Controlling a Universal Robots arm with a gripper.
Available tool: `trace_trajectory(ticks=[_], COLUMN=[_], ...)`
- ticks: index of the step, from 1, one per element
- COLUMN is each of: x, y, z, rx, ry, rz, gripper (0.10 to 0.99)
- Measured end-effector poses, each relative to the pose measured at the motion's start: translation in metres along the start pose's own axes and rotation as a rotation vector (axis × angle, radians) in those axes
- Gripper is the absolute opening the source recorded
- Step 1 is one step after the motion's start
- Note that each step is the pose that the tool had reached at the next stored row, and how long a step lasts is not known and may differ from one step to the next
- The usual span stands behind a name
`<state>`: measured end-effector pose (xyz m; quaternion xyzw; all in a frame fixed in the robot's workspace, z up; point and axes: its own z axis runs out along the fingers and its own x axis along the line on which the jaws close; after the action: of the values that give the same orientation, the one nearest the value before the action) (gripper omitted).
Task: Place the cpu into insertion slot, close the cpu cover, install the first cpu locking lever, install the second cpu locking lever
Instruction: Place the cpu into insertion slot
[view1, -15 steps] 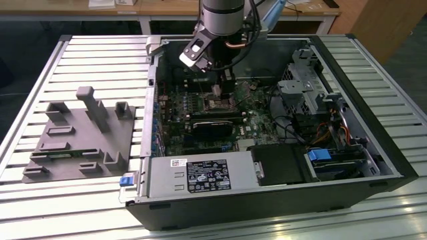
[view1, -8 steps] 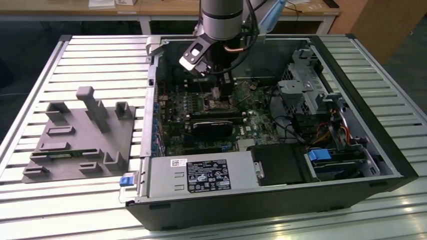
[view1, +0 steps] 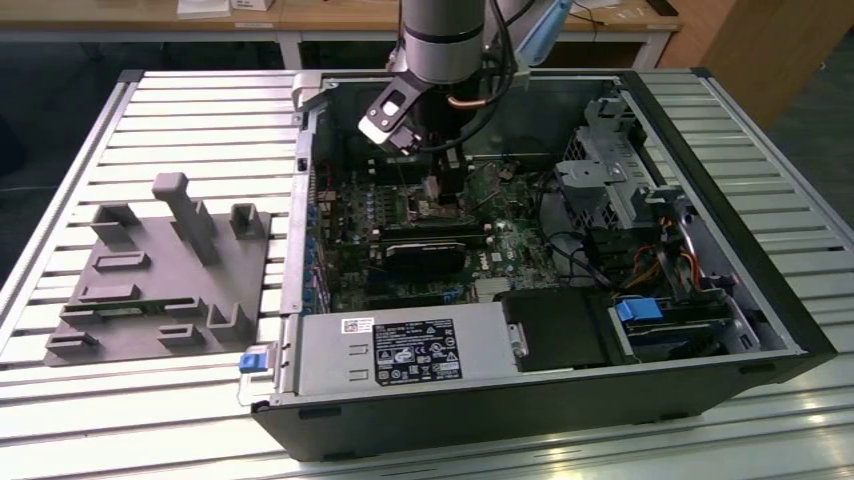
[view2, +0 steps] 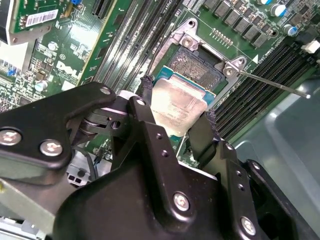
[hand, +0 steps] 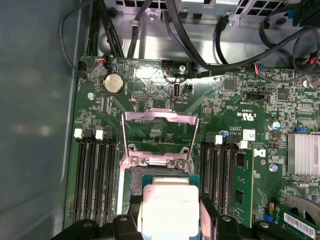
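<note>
Exterior view: arm (view1: 441, 40) hung inside the open PC case (view1: 534, 400) on the slatted table (view1: 200, 110), w/ gripper (view1: 434, 188) low over the motherboard. A grey fixture (view1: 160, 270) sat on the exterior view's left. Second wrist view: gripper (view2: 177, 107) was clamped on the cpu (view2: 175, 102), one finger (view2: 145, 95) on each side, chip held at the edge of the insertion slot (view2: 197, 67); contact w/ slot unclear. A thin locking lever (view2: 272, 84) stuck out beside the slot. First wrist view: cpu (hand: 170, 210) sat btwn the fingers (hand: 207, 215), partly over the slot (hand: 136, 182). The cpu cover (hand: 160, 120) stood flipped open beyond it, memory slots (hand: 92, 175) on both sides.
</note>
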<state>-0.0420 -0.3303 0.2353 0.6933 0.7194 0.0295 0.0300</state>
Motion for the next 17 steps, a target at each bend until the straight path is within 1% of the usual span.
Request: trace_trajectory(ticks=[5,10,16,17], x=[0.0009,0.0056,0.0093,0.0103], y=[-0.0012,-0.0027,-0.0048,-0.0053], z=[0.0023,0.0057,0.0136,0.0163], rx=[0.0,0.0,0.0,0.0], ry=[-0.0004,-0.0004,-0.0009,-0.0011], rz=[0.0,0.0,0.007,0.01], gripper=[0.537,0.537,0.537,0.537])
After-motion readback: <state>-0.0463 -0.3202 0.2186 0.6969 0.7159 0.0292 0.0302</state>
